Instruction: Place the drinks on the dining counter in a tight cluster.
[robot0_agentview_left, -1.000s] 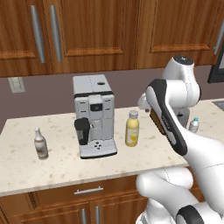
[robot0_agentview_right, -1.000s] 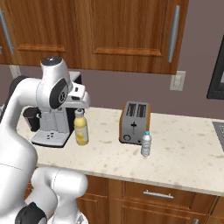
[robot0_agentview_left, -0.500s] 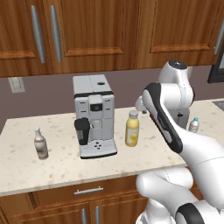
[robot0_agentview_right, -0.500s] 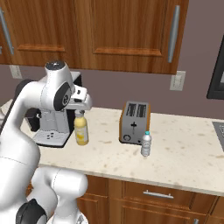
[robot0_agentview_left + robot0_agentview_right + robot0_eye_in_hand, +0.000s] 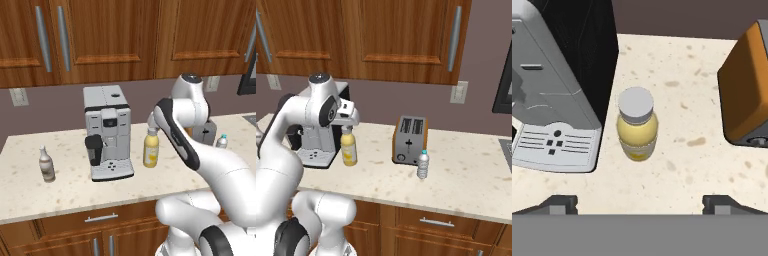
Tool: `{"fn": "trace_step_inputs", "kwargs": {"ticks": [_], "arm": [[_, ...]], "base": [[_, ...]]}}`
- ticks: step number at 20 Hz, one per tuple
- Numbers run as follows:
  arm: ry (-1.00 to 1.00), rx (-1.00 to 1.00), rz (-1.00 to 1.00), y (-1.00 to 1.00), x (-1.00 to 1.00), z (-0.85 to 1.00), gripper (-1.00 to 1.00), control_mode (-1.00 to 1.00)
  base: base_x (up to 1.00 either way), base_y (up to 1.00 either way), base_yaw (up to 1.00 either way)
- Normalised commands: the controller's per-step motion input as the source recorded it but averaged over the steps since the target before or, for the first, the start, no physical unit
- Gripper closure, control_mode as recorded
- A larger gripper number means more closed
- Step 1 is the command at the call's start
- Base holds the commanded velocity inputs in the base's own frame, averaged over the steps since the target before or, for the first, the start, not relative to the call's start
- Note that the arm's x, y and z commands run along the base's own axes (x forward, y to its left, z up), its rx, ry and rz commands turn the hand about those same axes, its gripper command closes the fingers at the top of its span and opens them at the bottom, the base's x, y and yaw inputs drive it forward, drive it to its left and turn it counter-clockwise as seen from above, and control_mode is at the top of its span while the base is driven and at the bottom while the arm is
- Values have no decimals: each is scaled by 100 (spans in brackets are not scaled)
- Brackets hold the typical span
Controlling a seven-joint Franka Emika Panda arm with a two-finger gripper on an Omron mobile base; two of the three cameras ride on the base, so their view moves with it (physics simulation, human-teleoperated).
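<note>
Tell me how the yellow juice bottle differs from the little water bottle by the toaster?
The juice bottle is bigger, yellow and white-capped, standing beside the coffee machine; the water bottle is smaller, clear and blue-capped, standing before the toaster. Both stand upright on the counter.

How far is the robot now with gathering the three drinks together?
Nothing looks done: the juice bottle, brownish bottle and water bottle all stand apart on the counter beside the coffee machine and toaster. In hand: the open pincer hovers above the juice bottle. Left: moving and clustering all three.
</note>
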Motion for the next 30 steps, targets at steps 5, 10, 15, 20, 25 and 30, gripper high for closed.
{"fn": "trace_step_inputs", "kwargs": {"ticks": [5, 10, 15, 20, 25, 30], "arm": [[2, -2, 0, 4, 41, -15, -100, -100], [5, -1, 3, 0, 36, -16, -100, -100], [13, 0, 7, 0, 29, -16, -100, -100], [1, 0, 10, 4, 19, -22, -100, -100], [0, 0, 12, 3, 16, -17, -100, -100], [0, -1, 11, 3, 16, -17, -100, -100]], "base": [[0, 0, 0], [0, 0, 0], [0, 0, 0], [0, 0, 0], [0, 0, 0], [0, 0, 0]]}}
